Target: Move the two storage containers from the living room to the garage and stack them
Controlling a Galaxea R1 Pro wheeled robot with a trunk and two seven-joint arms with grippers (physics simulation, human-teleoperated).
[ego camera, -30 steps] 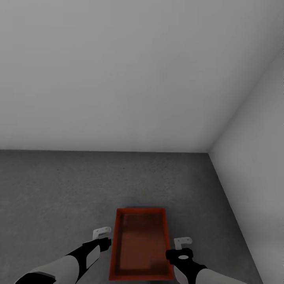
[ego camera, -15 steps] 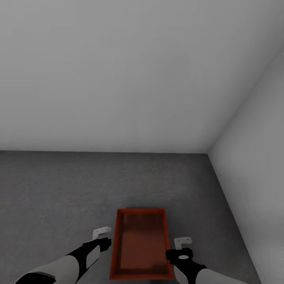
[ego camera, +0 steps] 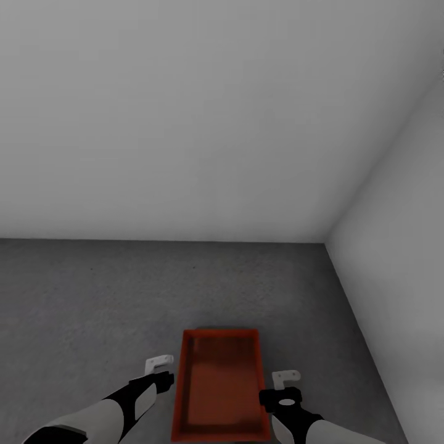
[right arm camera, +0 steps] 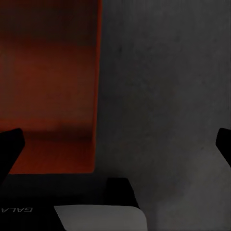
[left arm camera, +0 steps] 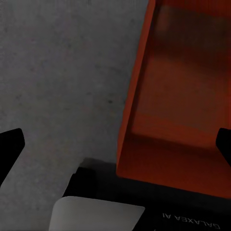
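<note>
Left gripper spread wide, pinching nothing, just beside the left long wall of the orange-red storage container; right gripper likewise spread and empty, just off the right wall. Seen from each wrist camera with black fingertips far apart over the bin's edge and speckled concrete. Container flat on the dark grey garage floor, at 6 o'clock in the head view, near the corner at 3 o'clock. Against the earlier frames: barely any difference, only a slight downward drift of the whole scene, so camera motion. Judged as one bin placed; nothing stacked on it yet.
</note>
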